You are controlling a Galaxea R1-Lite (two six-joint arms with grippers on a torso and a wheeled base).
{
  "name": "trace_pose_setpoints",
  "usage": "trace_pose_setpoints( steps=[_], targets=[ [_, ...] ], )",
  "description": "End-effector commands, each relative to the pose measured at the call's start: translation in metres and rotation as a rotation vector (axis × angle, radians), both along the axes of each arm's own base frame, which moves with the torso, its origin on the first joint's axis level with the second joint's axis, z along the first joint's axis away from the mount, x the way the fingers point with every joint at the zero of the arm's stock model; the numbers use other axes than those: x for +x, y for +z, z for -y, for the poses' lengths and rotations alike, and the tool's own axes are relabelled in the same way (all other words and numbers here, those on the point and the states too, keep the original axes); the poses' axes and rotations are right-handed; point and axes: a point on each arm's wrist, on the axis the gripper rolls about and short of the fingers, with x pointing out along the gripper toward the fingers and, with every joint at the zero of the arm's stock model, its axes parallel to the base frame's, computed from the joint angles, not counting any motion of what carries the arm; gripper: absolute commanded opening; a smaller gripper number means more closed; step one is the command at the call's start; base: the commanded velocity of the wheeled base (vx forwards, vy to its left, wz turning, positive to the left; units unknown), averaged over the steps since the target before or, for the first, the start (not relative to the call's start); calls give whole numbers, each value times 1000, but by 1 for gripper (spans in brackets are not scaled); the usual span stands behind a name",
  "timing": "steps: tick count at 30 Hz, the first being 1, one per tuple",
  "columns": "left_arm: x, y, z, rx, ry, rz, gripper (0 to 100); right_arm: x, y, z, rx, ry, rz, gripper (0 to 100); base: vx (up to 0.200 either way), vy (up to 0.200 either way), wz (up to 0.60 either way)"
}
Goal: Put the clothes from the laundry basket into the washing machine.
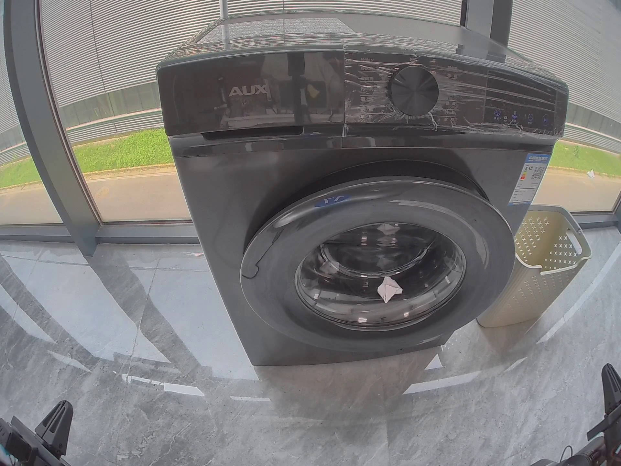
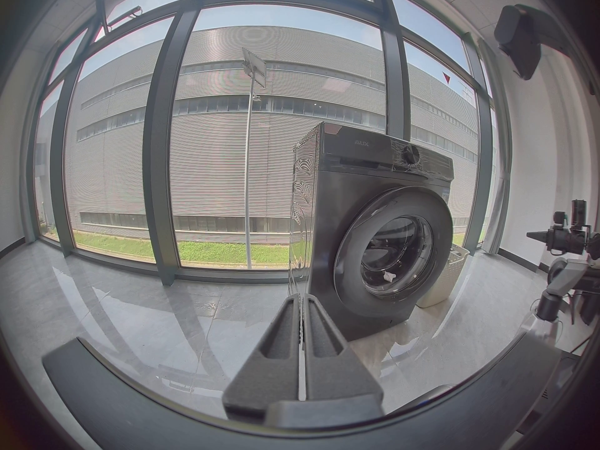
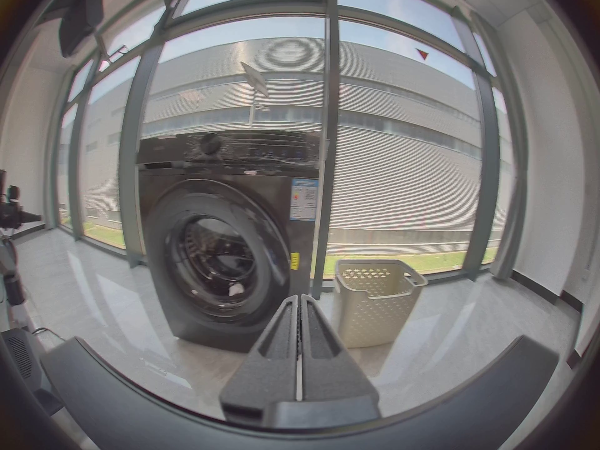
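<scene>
Standing: one washing machine (image 1: 259, 182), one basket (image 1: 540, 273).

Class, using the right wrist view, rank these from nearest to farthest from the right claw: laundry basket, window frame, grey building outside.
1. Laundry basket, on the floor beside the washing machine.
2. Window frame, standing behind the basket.
3. Grey building, outside beyond the glass.

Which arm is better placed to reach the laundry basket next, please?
Probably the right: the laundry basket stands right of the washing machine, nearer the right gripper than the left gripper.
</scene>
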Motion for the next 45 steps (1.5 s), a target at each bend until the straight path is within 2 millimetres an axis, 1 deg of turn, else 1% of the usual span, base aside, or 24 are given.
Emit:
trace_pose_setpoints(
  steps=[1, 6, 12, 13, 14, 17, 18, 19, 21, 25, 26, 27, 45],
  targets=[
    [1, -5, 0, -17, -26, -38, 0, 0, -7, -1, -5, 56, -20, 0, 0, 0, 0],
    [0, -5, 2, -25, -156, -40, 0, 0, -7, -1, -6, 65, -26, 0, 0, 0, 0],
    [-1, -5, 2, -15, -204, -30, 0, 2, -7, -1, -6, 68, -53, 0, 0, 0, 0],
    [-1, -5, 1, -12, -187, -29, 0, 3, -7, -1, -4, 70, -55, 0, 0, 0, 0],
    [-1, -5, 0, -6, -135, -27, 0, 2, -7, -1, -4, 70, -50, 0, 0, 0, 0],
    [1, -7, -6, 45, 157, -25, 0, 0, -7, -1, -2, 61, -20, 0, 0, 0, 0],
    [1, -7, -6, 45, 157, -25, 0, 0, -7, -1, -2, 61, -20, 0, 0, 0, 0],
    [0, -10, -8, 52, 241, -52, 0, 0, -7, -1, 3, 59, -18, 0, 0, 0, 0],
    [0, -13, -8, 57, 230, -103, 0, 0, -7, -1, 46, 51, -19, 0, 0, 0, 0],
    [0, -13, -9, 61, 173, -99, 0, 0, -8, -1, 65, 42, -21, 0, 0, 0, 0],
    [-1, -13, -10, 62, 121, -84, 0, 0, -8, -1, 63, 43, -21, 0, 0, 0, 0],
    [-2, -13, -10, 59, 115, -81, 0, 0, -8, -1, 63, 43, -21, 0, 0, 0, 0],
    [-2, -13, -10, 57, 128, -77, 0, 0, -8, -1, 60, 40, -21, 0, 0, 0, 0]
  ],
)
